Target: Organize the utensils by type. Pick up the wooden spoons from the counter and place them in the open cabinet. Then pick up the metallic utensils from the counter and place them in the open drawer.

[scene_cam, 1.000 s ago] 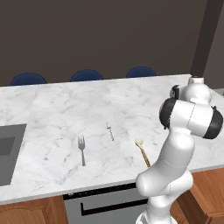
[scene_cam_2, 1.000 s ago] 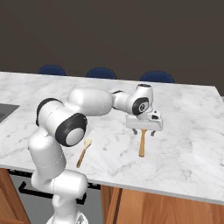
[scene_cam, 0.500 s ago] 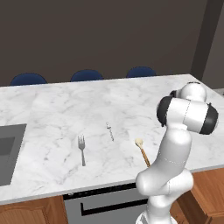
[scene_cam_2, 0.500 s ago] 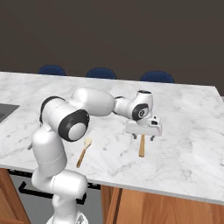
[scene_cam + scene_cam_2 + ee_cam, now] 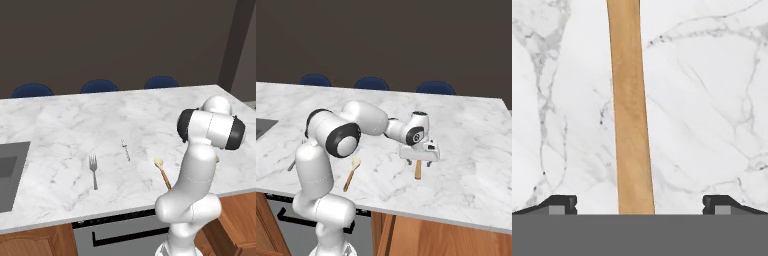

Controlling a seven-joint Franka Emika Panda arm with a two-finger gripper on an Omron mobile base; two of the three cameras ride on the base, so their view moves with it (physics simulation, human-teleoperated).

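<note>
While wooden spoon (image 5: 629, 115) lies flat on marble worktop (image 5: 466, 130), I see its brown handle running between claw (image 5: 419, 161) tips, claw spread fully apart, holding nothing; contact with handle I cannot tell. Second wooden spoon (image 5: 352, 172) lies near front edge, beside arm's base. Fork (image 5: 93, 169) and small metal spoon (image 5: 125, 149) lie further left, apart. Arm reaches forward low, hand pointing down at worktop. Compared with a second ago, hand sits lower over handle; utensils unmoved.
</note>
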